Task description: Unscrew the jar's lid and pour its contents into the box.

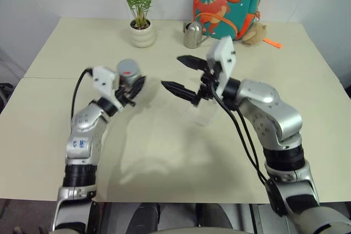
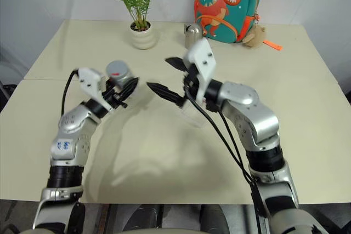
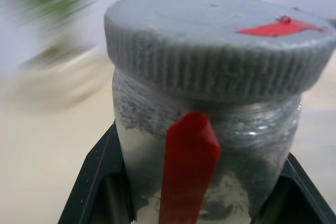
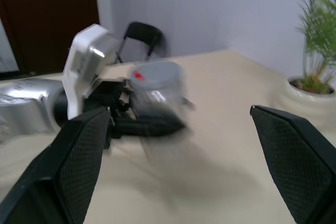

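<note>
Left eye view: The left gripper [image 1: 133,89] was clenched on the jar [image 1: 129,80], which it held upright above the table [image 1: 164,152], lid [image 1: 128,68] on top with a red mark on its flat face. The right gripper [image 1: 181,74] stood released, its two black fingers spread wide and pointing toward the jar, near it but apart from it. The box [image 1: 204,114] lay on the table beneath the right gripper, partly hidden by the wrist. Beyond the jar, at the table's far edge, stood a white pot [image 1: 142,34] with a plant; further to the right along that edge stood a metal watering can [image 1: 192,35], a dinosaur backpack [image 1: 227,1] and a small plush toy [image 1: 255,34].

Right eye view: The same layout; the jar [image 2: 122,80] sat between the left gripper's [image 2: 127,90] fingers, and the right gripper [image 2: 168,76] was open just beside it, not touching.

Left wrist view: The jar [image 3: 210,150] filled the space between the two black fingers [image 3: 100,182], gripped at its lower body. The grey ribbed lid [image 3: 210,40] was screwed on, and a red streak ran down the jar's clear side. Whether contents lay inside could not be told.

Right wrist view: Both fingers [image 4: 73,161] stood wide apart, framing the jar [image 4: 157,90] held in the left gripper [image 4: 147,121] ahead of them; the pot [image 4: 310,95] was well off to the jar's side.
</note>
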You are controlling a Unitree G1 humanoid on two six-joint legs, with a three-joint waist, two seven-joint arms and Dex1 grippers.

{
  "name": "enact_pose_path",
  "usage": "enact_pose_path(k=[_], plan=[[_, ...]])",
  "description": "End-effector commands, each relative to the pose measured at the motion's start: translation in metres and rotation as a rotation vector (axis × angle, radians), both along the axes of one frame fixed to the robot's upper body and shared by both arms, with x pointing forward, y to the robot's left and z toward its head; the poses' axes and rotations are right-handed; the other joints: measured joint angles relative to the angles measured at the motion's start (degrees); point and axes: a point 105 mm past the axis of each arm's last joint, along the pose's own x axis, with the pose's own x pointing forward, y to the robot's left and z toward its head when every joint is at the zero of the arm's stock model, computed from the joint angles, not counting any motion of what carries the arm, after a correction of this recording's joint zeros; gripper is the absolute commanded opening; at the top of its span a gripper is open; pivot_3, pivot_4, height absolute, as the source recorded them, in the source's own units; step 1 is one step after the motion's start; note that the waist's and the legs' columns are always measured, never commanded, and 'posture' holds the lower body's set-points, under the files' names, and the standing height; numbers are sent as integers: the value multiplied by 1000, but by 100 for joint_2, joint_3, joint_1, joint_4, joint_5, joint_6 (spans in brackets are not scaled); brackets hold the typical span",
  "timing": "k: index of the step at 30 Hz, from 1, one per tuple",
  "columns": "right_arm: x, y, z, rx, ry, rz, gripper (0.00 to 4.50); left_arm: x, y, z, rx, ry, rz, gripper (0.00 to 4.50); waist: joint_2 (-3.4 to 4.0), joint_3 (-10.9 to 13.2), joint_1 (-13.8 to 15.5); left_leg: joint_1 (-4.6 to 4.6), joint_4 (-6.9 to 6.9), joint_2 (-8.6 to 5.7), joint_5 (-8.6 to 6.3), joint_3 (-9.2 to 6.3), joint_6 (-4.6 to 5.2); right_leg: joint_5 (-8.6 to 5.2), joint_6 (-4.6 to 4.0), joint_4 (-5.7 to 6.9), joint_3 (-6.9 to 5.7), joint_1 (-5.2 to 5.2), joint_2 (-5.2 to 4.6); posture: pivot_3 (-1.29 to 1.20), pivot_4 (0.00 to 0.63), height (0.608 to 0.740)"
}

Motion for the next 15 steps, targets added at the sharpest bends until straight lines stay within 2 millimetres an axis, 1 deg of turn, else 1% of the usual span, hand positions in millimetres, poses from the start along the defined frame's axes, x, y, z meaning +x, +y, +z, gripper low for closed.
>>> enact_pose_path(k=[1, 4, 7, 10, 15], plan=[[-4, 17, -3, -47, 35, 7, 4500, -8, -15, -4, 29, 72, -154, 1931, 0, 0, -74, 0, -1, 0, -2, 2, 4, 0, 0, 2, 1, -1, 0, 0, 150, 740], [2, 25, -10, -69, 56, -15, 4500, -9, -22, -2, 48, 77, -197, 1931, -1, 1, -113, -1, -6, 0, -6, 10, 11, 1, 1, 8, 5, -15, 0, 0, 150, 740], [10, 27, -16, -82, 70, -42, 4500, -10, -26, -1, 50, 70, -228, 1931, -1, 0, -143, -2, -7, -1, -6, 14, 11, 1, 1, 18, 5, -27, -1, 0, 150, 740], [15, 26, -14, -67, 72, -53, 4500, -13, -30, -2, 50, 78, -250, 1931, -1, 1, -176, -2, -6, -1, -7, 18, 12, 2, 3, 18, 6, -27, -2, 0, 150, 740], [15, 25, -6, -27, 57, -39, 4500, -15, -29, -7, 55, 90, -252, 1931, -2, 0, -186, -2, -4, -1, -7, 21, 12, 2, 4, 24, 13, -32, -2, 0, 150, 740]])
